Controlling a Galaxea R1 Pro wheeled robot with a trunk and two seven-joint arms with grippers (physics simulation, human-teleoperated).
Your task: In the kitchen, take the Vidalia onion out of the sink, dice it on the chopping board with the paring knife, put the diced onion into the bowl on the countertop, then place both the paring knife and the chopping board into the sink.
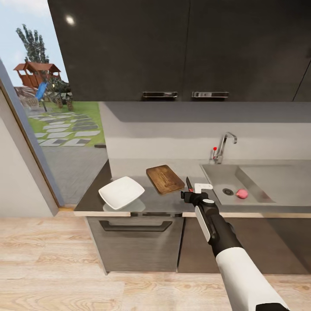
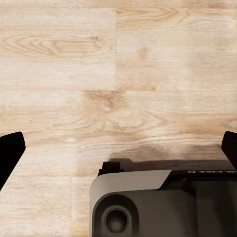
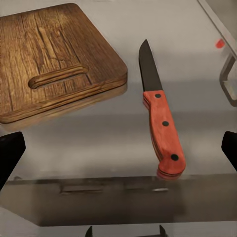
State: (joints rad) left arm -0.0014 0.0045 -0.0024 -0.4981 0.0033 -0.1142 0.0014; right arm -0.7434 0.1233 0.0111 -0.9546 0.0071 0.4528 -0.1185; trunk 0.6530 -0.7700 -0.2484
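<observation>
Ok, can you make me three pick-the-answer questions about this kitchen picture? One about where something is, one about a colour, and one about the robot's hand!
1. Where is the onion?
A. in the sink
B. on the chopping board
C. in the bowl

2. What colour is the paring knife handle?
A. blue
B. reddish orange
C. green

3. How is the right gripper?
A. shut on the knife
B. shut on the board
C. open, above the knife

Answers: 1 A, the pink onion lies by the drain. 2 B, the right wrist view shows it. 3 C, its fingertips sit wide apart and the knife lies free on the countertop.
</observation>
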